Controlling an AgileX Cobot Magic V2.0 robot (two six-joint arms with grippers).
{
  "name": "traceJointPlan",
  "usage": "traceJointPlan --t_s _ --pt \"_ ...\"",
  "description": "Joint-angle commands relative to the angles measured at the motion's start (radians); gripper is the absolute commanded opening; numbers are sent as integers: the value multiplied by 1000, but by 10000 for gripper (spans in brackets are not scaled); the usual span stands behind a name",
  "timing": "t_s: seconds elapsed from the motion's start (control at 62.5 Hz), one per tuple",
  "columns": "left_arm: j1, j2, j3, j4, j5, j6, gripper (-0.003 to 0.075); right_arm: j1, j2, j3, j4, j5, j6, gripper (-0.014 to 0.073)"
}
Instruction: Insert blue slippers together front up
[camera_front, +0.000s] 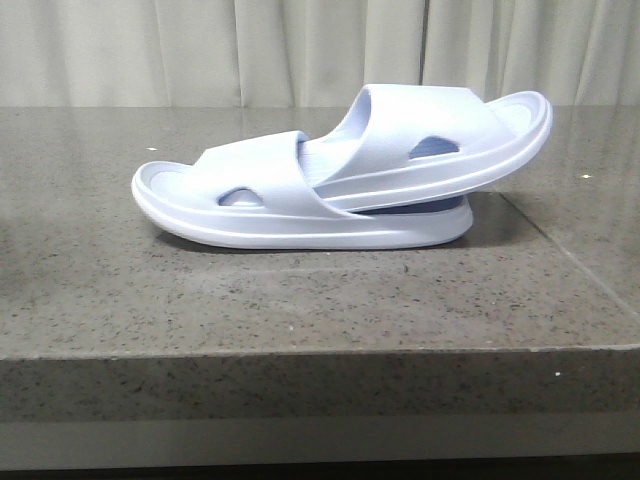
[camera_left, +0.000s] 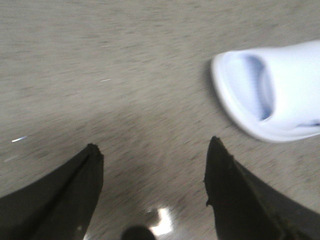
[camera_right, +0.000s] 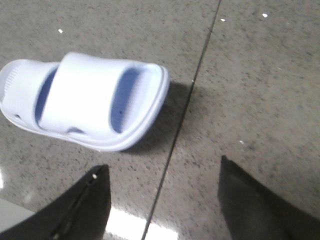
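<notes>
On the speckled grey stone table (camera_front: 300, 300), past its front edge, the blue slippers (camera_front: 340, 170) sit nested together. They are pale lavender-blue moulded foam, each with a thick sole edged by a raised line, a wide smooth strap and an oval hole in the side showing a darker blue inside. The lower slipper (camera_front: 250, 205) lies flat on the table. The upper slipper (camera_front: 440, 135) is pushed under the lower one's strap and tilts upward, its free end lifted clear of the table and casting a shadow beneath.

Beside the slippers a thin dark seam (camera_front: 560, 250) runs across the table. Behind the table hangs a pale pleated curtain (camera_front: 250, 50).

In the left wrist view the left fingers (camera_left: 155, 155) are spread wide and hold nothing, above bare table near the end of one slipper; that view is blurred. In the right wrist view the right fingers (camera_right: 162, 172) are likewise apart and empty, near the slippers and over the seam.
</notes>
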Motion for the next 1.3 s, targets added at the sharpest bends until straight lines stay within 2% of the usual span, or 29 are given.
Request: traceJointPlan --t_s 0.0,0.064,0.16,0.32,0.512,0.736,0.8,0.944,1.136,1.2,1.248,1.28 --pt "4 -103 -56 231 33 -156 442 41 -85 -39 -185 4 153 488" --pt "4 -170 -56 349 57 -221 442 62 -131 -38 -288 39 232 488" --pt "4 -244 -53 432 72 -253 442 67 -179 -38 -348 81 286 488" --pt "4 -353 -34 442 74 -253 441 67 -274 -12 -345 123 287 488" --pt "4 -447 34 442 64 -253 441 67 -383 91 -348 92 286 488" --pt "4 -479 94 441 21 -253 438 67 -420 142 -348 53 286 488" --pt "4 -479 108 437 8 -253 407 67 -420 145 -348 54 286 479" --pt "4 -479 112 416 1 -253 267 67 -420 147 -348 54 286 342" --pt "4 -479 112 415 -13 -253 50 67 -420 147 -348 54 286 50" --pt "4 -479 112 414 -15 -253 -11 67 -420 147 -348 57 286 -18" --pt "4 -479 114 410 -21 -253 -20 67 -420 147 -348 59 286 -69" --pt "4 -479 114 410 -26 -253 -20 67 -420 147 -348 59 286 -65"
